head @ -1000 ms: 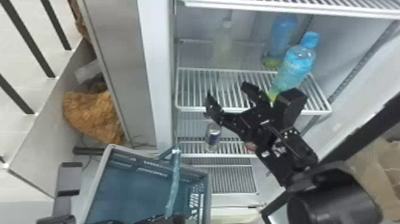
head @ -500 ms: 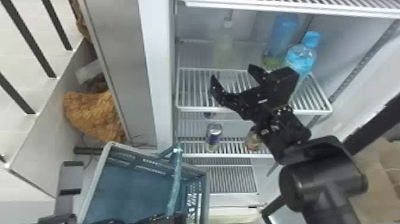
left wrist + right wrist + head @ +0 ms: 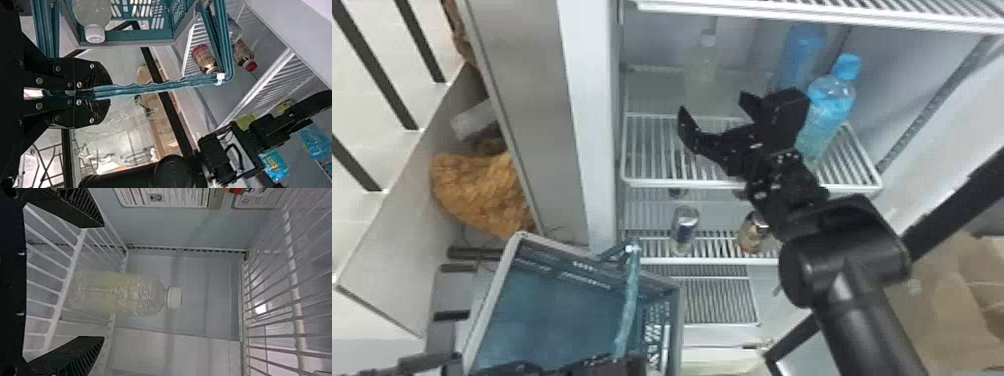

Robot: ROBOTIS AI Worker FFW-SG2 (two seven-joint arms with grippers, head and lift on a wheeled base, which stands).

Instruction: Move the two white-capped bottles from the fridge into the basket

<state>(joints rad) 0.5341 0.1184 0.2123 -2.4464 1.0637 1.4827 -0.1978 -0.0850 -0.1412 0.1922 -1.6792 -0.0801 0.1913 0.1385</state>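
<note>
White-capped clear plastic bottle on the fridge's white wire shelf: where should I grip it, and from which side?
I'd grip the bottle around its body, below the shoulder, coming level from the open front of the shelf. It stands upright, its body broad beneath a narrower cap; the open right gripper faces it.

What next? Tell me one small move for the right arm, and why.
Probably ease the right gripper straight in towards the bottle: its jaws are open, spaced to either side of the bottle in the right wrist view, and the bottle stands ungripped on the shelf.
</note>
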